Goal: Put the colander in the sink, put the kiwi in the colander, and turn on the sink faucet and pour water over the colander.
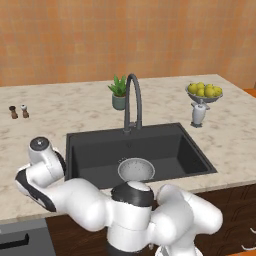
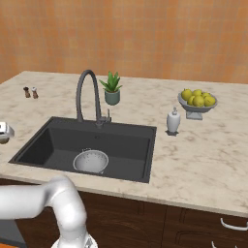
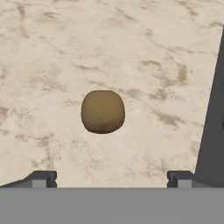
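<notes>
The silver colander (image 1: 136,169) (image 2: 91,161) sits upright on the floor of the black sink (image 1: 170,150) (image 2: 126,140), near its front wall. Behind the basin rises the dark gooseneck sink faucet (image 1: 134,100) (image 2: 87,92), and no water runs from it. The brown kiwi (image 3: 103,111) lies on the marble counter in the hand view. My gripper (image 3: 111,178) hangs above it, open, its two fingertips (image 3: 43,177) wide apart on either side of the fruit and not touching it. My arm bends low over the counter left of the sink in the left base view.
A potted plant (image 1: 119,93) stands behind the faucet. To the right of the sink are a white soap dispenser (image 1: 198,114) and a footed bowl of yellow-green fruit (image 1: 204,92). Two small shakers (image 1: 18,111) stand at the far left. A dark edge (image 3: 213,113) borders the hand view's right side.
</notes>
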